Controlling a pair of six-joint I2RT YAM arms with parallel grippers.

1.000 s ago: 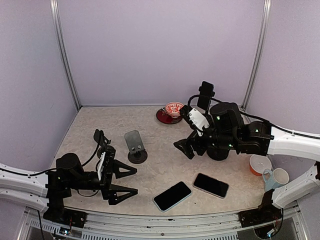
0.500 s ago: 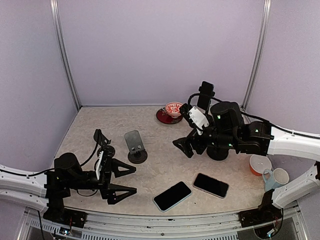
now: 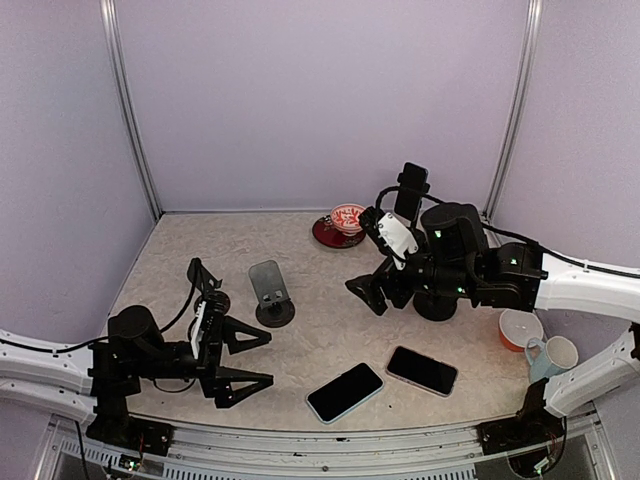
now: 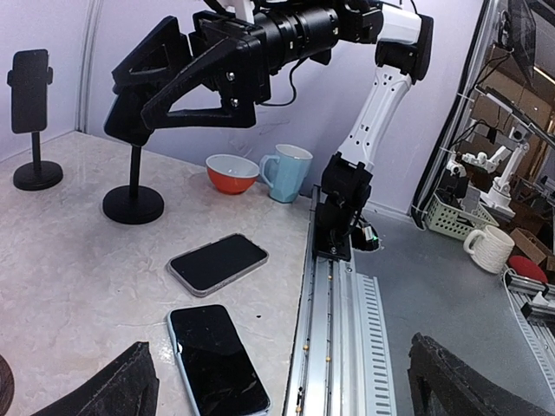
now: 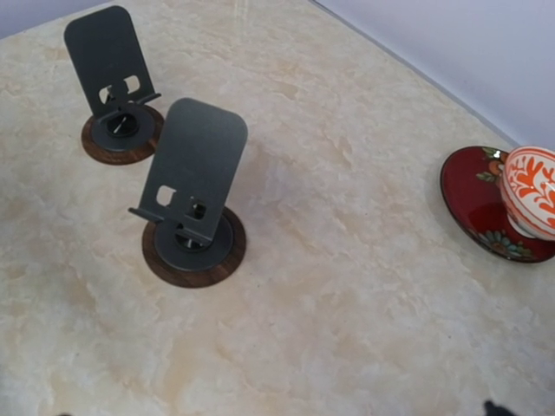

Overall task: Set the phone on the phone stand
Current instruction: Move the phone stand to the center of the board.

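Top external: left tool (image 3: 260,361) and right tool (image 3: 366,292) gape wide, both empty. The phone (image 3: 344,392) looks stiff and slick; pinch its long edges.

Jaws spread wide on left gripper (image 3: 262,361) and right gripper (image 3: 362,297).

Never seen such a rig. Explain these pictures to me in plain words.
These are two robot arms bolted to a table, each ending in a two-finger gripper. The wide picture looks down from above and behind; the other two come from cameras on the wrists. A phone and a second phone lie flat near the front. Further back stand a tilted phone stand and a second stand. An empty holder sits on a tall pole stand. The left gripper and right gripper are open, holding nothing.
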